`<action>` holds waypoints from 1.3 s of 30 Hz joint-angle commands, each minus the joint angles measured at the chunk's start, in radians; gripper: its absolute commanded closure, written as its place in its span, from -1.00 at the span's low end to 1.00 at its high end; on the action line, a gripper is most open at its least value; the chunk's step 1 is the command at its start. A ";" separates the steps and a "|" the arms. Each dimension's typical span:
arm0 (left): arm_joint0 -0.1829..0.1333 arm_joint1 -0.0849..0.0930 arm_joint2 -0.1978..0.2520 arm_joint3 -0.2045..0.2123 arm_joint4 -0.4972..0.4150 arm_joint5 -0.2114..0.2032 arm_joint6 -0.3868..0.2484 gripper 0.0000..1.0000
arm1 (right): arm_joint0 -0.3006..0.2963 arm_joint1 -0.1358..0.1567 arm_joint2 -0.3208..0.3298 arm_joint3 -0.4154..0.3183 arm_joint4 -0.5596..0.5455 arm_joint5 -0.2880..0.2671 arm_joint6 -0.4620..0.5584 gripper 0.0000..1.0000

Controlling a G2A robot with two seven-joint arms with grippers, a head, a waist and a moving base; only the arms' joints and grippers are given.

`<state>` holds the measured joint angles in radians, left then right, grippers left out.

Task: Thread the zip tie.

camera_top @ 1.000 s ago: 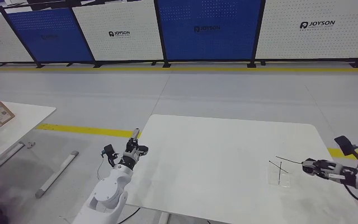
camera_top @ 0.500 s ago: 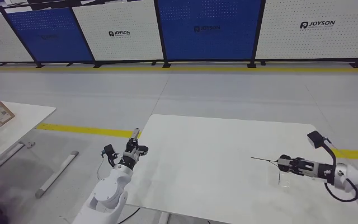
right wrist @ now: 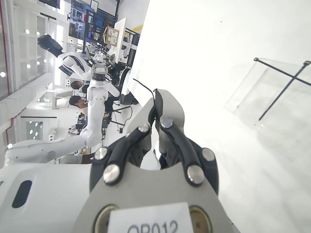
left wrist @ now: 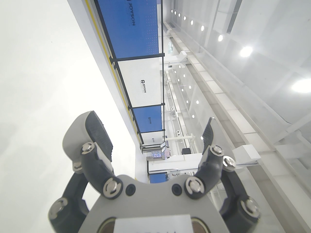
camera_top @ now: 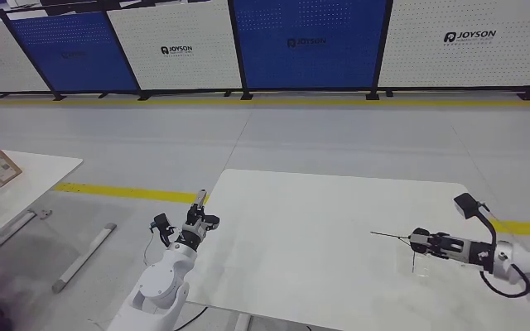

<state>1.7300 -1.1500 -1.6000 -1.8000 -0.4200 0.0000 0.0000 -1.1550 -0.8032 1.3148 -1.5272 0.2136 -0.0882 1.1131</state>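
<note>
My right gripper (camera_top: 414,241) (right wrist: 155,93) hovers over the right part of the white table (camera_top: 315,240), shut on a thin black zip tie (camera_top: 389,237) (right wrist: 143,86). The tie sticks out past the fingertips toward the table's middle. Just beside the gripper lies a clear shallow tray (camera_top: 424,268) (right wrist: 245,95) holding two crossed black zip ties (right wrist: 286,83). Far from it, my left gripper (camera_top: 199,217) (left wrist: 153,132) stands at the table's left edge, open and holding nothing, its fingers (left wrist: 97,132) pointing roughly level.
The table's right edge runs close behind the right arm. Blue and white partition panels (camera_top: 306,41) line the far side of the floor. Another white table (camera_top: 33,174) stands off to the left.
My right gripper has moved from the tray's right side toward the table's middle, carrying a zip tie lifted off the tray. In the last half second it barely shifted. The left arm stayed still.
</note>
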 commanded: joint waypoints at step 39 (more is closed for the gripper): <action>0.000 0.000 0.000 0.000 0.000 0.000 0.000 -1.00 | 0.083 -0.047 -0.207 -0.174 -0.463 -0.252 -0.316 1.00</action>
<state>1.7300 -1.1500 -1.6000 -1.8000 -0.4200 0.0000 0.0000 -1.0642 -0.8511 1.1111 -1.6729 -0.1963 -0.3490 0.8319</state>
